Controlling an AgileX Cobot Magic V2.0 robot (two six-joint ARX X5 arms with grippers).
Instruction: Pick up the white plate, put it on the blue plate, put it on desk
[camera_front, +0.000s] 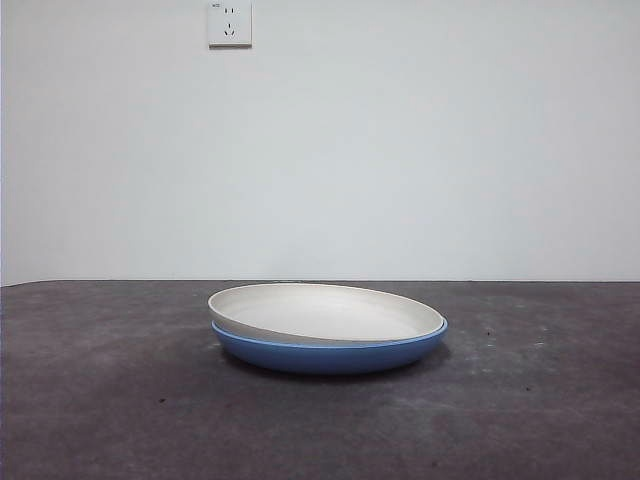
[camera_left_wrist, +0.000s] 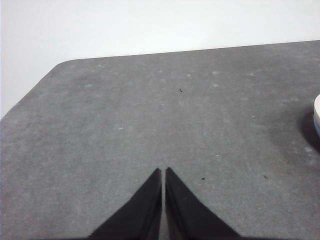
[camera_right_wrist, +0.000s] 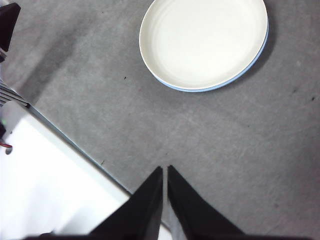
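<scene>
The white plate lies inside the blue plate in the middle of the desk, slightly askew, with the blue rim showing at one side. The right wrist view shows the white plate from above, with a thin blue edge under it. My right gripper is shut and empty, high above the desk and well away from the plates. My left gripper is shut and empty over bare desk; a sliver of the plates shows at that picture's edge. Neither arm shows in the front view.
A white wall with a socket stands behind the desk. The right wrist view shows the desk's edge, white floor beyond it and a dark part of the robot at the corner.
</scene>
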